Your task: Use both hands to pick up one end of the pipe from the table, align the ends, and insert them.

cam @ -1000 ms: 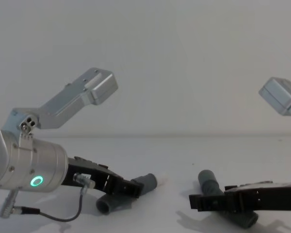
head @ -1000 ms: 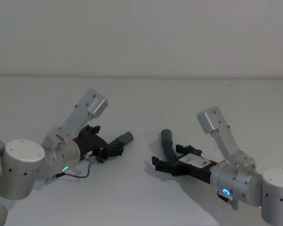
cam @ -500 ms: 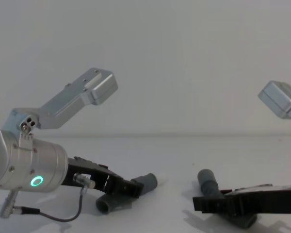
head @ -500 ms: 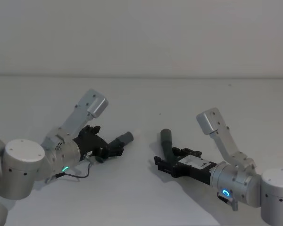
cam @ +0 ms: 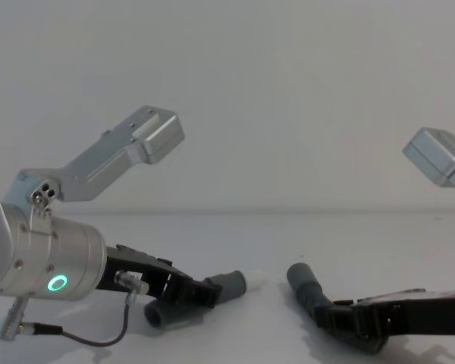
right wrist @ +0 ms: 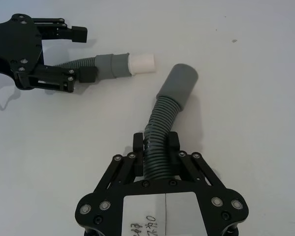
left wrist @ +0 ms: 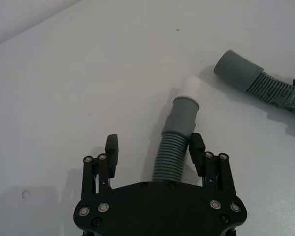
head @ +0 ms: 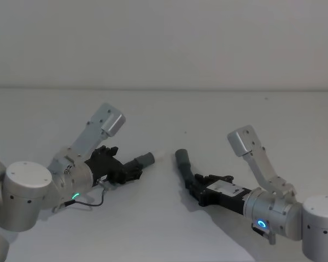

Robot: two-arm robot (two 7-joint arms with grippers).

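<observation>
Right gripper [right wrist: 155, 142] — black skeletal two-finger claw, clenched on the ribbed mid-length of the dark grey flexible hose with the wide open socket [right wrist: 161, 120]. We judge that the grip sits back from the cuff so the socket end [right wrist: 180, 79] is left free for steering. In the chest view that end tilts up from the matte white table [head: 235, 114]. Left gripper [left wrist: 154, 144] — same pattern, fingers spread, straddling the second dark grey ribbed hose with the narrow whitish tip [left wrist: 169, 152]. One finger pad [left wrist: 195, 142] touches the ribs and the other stands apart, so nothing is grasped and this piece lies on the table. The whitish tip [left wrist: 191, 88] and the socket end are near each other, not touching, and out of line. We take the step in hand to be the left-side pickup, with alignment to follow.
</observation>
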